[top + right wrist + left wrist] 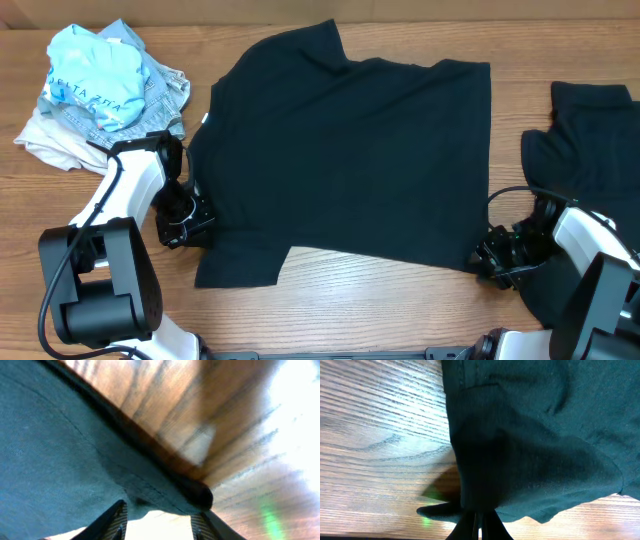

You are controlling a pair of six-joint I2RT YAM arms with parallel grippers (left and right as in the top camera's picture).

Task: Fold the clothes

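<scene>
Black short-sleeved T-shirt (350,160) of soft fabric lies spread nearly flat across the middle of the brown wood-grain table (400,305). We see a small white label (205,121) at its left edge and one sleeve pointing toward the near edge of the table. The left gripper (185,218) sits at the T-shirt's near-left side, just by that sleeve. In the left wrist view its fingers (492,527) are pressed together with a bunched fold of the black cloth drawn down between them, so we take it as clamped on the T-shirt. The right gripper (492,258) is at the T-shirt's near-right corner. From the right wrist camera we see its fingers (116,521) standing apart with bare bright table in the gap, and the hem's rolled corner just ahead of the tips. A second black garment (590,150) lies at the right edge of the table, apart from the first. A crumpled heap of pale blue and white cloth (100,90) rests at the far-left corner.
</scene>
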